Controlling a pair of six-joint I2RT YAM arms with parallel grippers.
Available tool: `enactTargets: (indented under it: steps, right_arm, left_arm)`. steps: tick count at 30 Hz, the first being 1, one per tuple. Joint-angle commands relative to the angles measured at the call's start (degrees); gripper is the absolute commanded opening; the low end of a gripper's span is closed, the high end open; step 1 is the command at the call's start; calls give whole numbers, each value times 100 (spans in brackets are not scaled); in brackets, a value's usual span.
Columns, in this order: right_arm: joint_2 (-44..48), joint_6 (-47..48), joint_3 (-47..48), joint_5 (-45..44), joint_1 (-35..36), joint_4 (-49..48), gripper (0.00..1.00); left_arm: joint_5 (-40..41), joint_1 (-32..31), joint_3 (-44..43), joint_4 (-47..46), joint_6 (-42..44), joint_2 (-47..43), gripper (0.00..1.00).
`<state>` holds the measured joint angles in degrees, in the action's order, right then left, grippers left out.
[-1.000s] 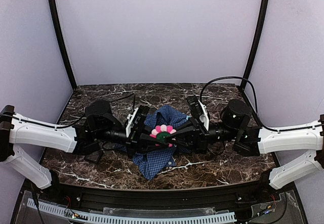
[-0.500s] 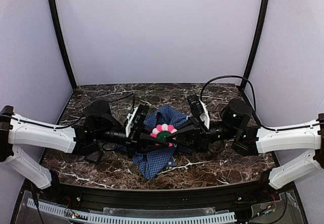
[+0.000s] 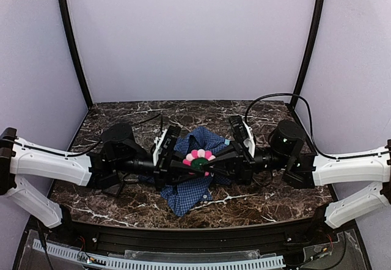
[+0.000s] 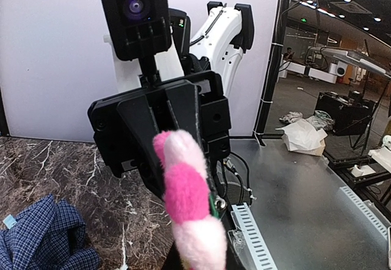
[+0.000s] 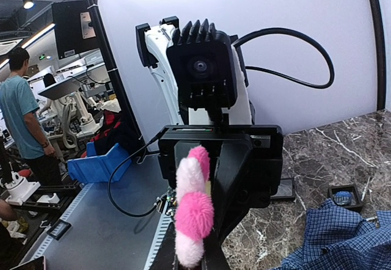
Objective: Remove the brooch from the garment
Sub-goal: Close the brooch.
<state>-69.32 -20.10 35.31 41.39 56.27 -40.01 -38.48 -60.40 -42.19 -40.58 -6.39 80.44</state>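
Top external view: the brooch (image 3: 197, 158) is up over the middle of the shirt (image 3: 190, 195), face to the camera, pink-and-white petals round a green centre. Left hand (image 3: 189, 164) and right hand (image 3: 208, 161) meet on it from either side of the shirt, and each looks pinched onto it. In the wrist views it's edge-on, a fuzzy upright strip, and the shirt lies lower on the tabletop (image 3: 263, 200), apart from it. It's round, so no real long axis; its flat runs hand to hand. I'd call this the pull-free step, nearly done. Next: check no cloth trails, one hand lets go, the other carries it clear of the shirt.
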Motion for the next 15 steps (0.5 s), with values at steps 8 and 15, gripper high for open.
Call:
enactTargets:
  steps: [8, 15]
  right_arm:
    - [744, 951, -116, -688, -84, 772, 0]
    - [618, 978, 56, -877, -81, 1142, 0]
  left_arm:
    - [-337, 54, -4, -251, -118, -411, 1]
    - [-401, 55, -359, 690, 386, -293, 1]
